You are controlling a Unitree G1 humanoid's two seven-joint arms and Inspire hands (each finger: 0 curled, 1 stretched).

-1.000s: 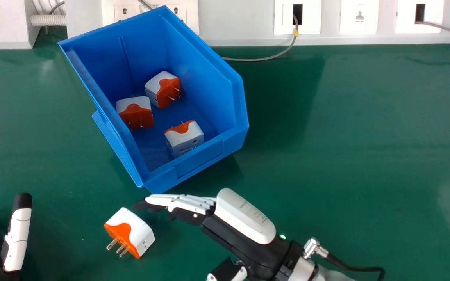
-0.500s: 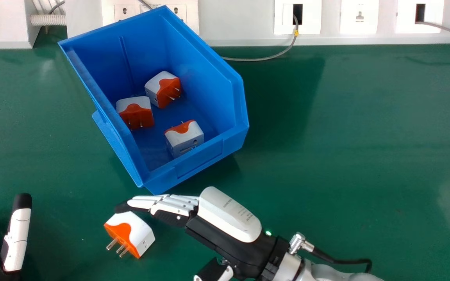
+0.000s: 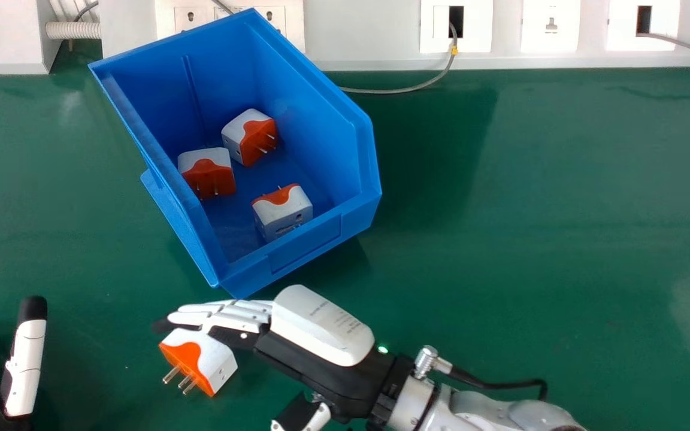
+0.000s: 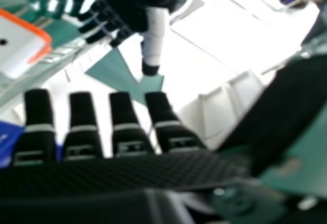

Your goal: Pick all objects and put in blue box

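Adapters of white and orange plastic, three in number, lie inside the open-topped blue plastic box [image 3: 327, 114]: a rear adapter [image 3: 249, 136] towards its far end, a left adapter [image 3: 206, 175] by its left wall and a near adapter [image 3: 283, 212] close to its near wall. A fourth adapter [image 3: 216, 361], also white and orange with metal prongs, rests on the green desk [image 3: 530, 239] nearer than the box, its prongs pointing away from it. Over that adapter's far side, just nearer than the box, is the right black and white robot hand [image 3: 321, 326], its fingers extended and slightly spread, the thumb well apart, gripping nothing; whether it touches the adapter, I cannot tell. The left black and white robot hand [image 3: 26, 365] is nearer than the box and to its left, thumb straight. Right of the box's far end, a grey cable [image 3: 387, 91] curves over the desk.
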